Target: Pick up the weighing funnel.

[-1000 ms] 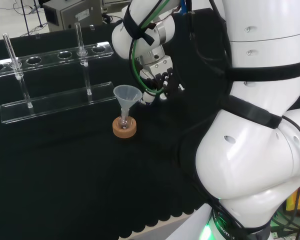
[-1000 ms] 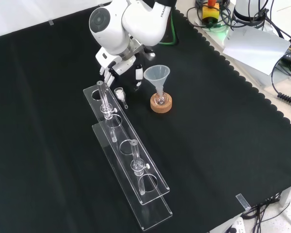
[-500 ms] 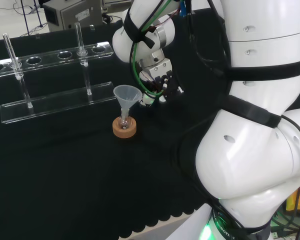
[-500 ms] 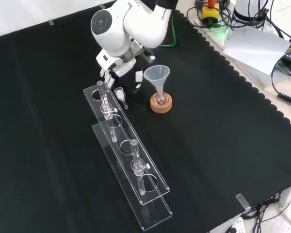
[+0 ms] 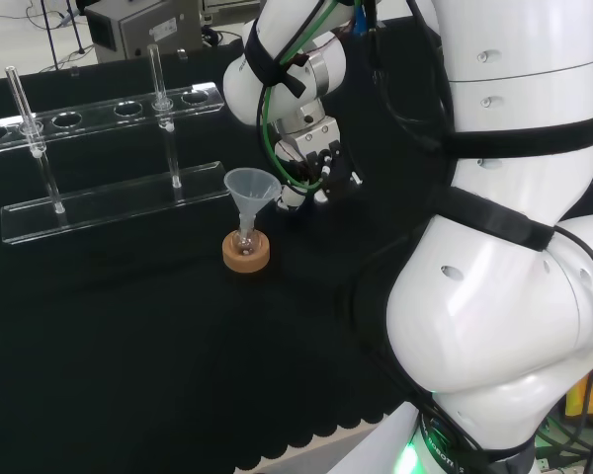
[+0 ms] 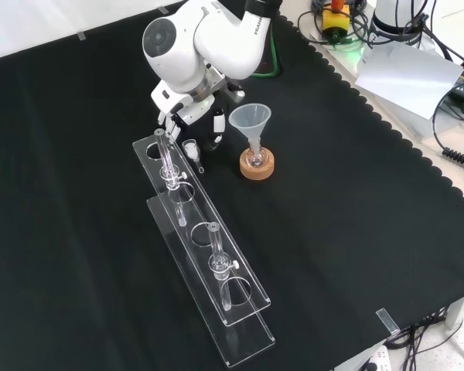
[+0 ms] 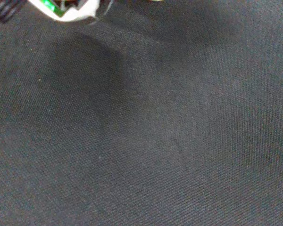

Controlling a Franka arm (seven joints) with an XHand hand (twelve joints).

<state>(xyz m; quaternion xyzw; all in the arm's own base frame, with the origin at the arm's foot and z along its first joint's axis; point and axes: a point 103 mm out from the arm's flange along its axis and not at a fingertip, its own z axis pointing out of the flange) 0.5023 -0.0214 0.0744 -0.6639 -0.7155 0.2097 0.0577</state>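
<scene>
Your head view looks from behind and above the arm's base, over the big white arm links [image 5: 504, 296], down on the bench's black cloth [image 5: 128, 336]. Your front view looks down from before the arm, about a quarter turn round. Both share the black and white hand [image 5: 321, 166], the clear cone-shaped funnel [image 5: 251, 188] and the long clear plastic rack [image 5: 109, 202]. Your wrist view sits very near bare cloth.

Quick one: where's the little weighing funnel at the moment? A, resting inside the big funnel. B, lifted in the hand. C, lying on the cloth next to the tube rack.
C: in the front view the weighing funnel lies on the black cloth right beside the far end of the tube rack, with the hand just beyond it.
</scene>
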